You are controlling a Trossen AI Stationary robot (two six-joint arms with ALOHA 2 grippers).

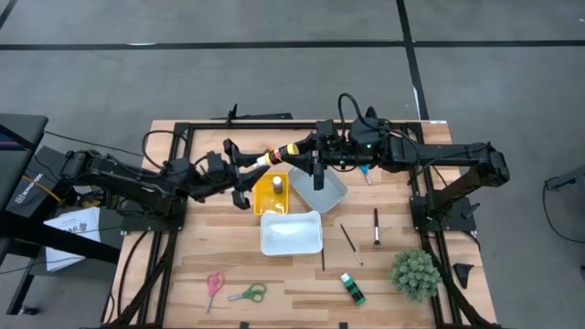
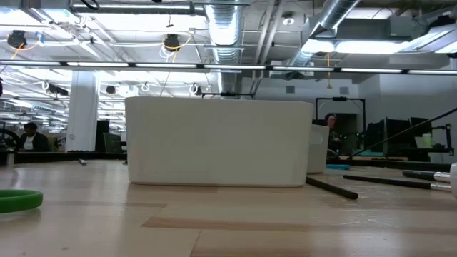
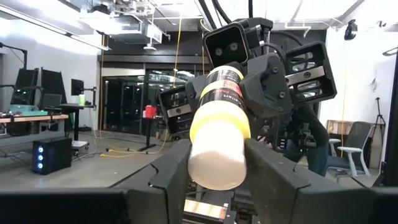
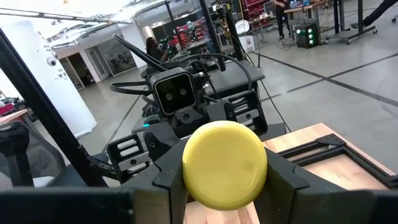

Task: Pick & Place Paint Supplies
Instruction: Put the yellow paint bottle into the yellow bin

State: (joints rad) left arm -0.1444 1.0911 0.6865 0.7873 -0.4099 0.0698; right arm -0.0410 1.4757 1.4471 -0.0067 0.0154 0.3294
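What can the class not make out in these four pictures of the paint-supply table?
- Low view: the white bin hides the table behind it; neither arm shows.
- Low view: the green scissors handle is cut off by the left edge.
- High view: the item in the yellow tray is too small to name.
- Left wrist view: the yellow paint bottle has its far end hidden in the right gripper jaws.

Wooden table: white tray, scissors, brushes, green bottle, plant

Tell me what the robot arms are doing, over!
Left gripper and right gripper both shut on yellow paint bottle, mid-handover above the yellow tray. Nothing blocking.
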